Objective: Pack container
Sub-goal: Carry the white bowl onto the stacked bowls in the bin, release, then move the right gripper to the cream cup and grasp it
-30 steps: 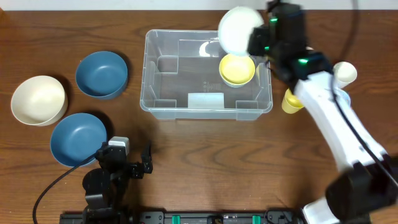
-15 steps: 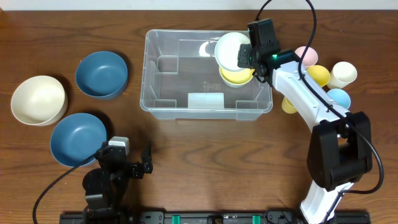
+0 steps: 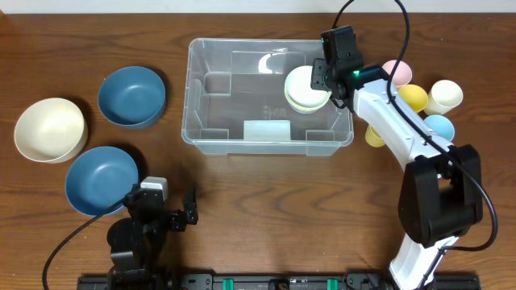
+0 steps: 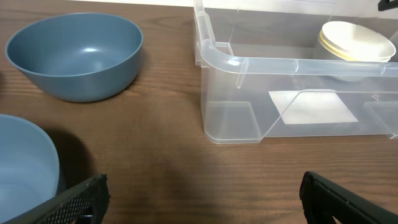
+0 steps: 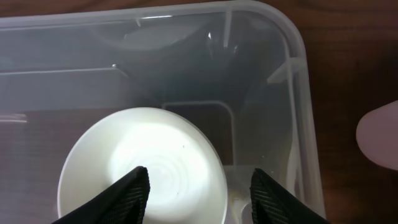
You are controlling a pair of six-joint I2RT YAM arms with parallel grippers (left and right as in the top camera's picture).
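The container (image 3: 234, 90) holds three stacked bowls (image 3: 306, 87), white on top.

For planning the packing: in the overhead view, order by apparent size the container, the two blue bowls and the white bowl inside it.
Largest first:
container
upper blue bowl, lower blue bowl (alike)
white bowl

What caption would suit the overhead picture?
Right gripper open above a white bowl resting inside the clear container.

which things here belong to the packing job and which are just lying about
Job in hand:
container
white bowl inside it
right end effector above it

Lying about, perhaps awaiting packing:
two blue bowls
cream bowl
pastel cups
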